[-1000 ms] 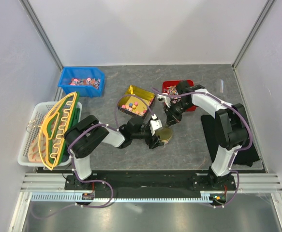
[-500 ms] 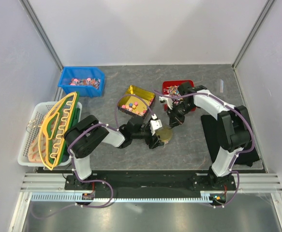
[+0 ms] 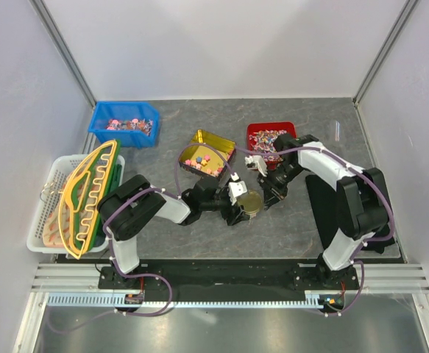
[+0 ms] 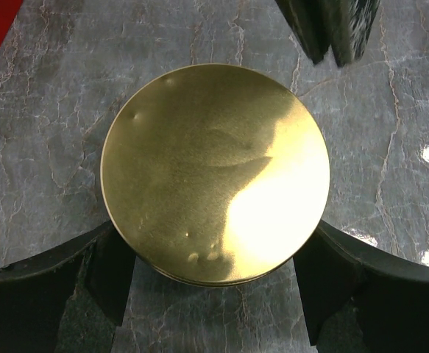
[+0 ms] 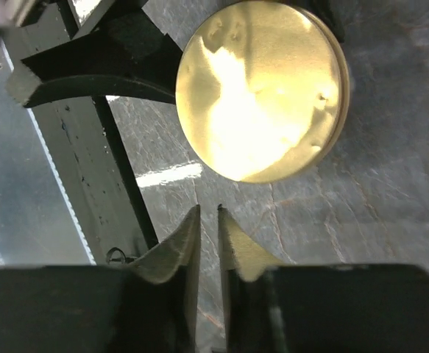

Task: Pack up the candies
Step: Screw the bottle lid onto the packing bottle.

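My left gripper (image 4: 214,239) stands wide around the round, dented gold metal tin (image 4: 214,169). Both fingers (image 4: 111,268) press its rim from opposite sides, so I judge it held rather than merely flanked. The tin sits upright on the grey marbled tabletop (image 3: 280,228), lid uppermost and apparently shut.

My right gripper (image 5: 208,220) is nearly closed, with only a thin slit between its fingertips and nothing in them. It hangs just to the right of the round tin, tips pointed down at the bare tabletop, apart from the rim.

The small, chunky, mixed-colour candies (image 3: 201,159) lie in the open gold metal box (image 3: 215,140). That box is farther from me and to the left, past my left wrist. The box's long axis runs diagonally; the sweets are too small to show one.

My left arm is nearer to them but is taken up with the tin. Of the 2, my right arm is free. It could reach across behind the round tin.
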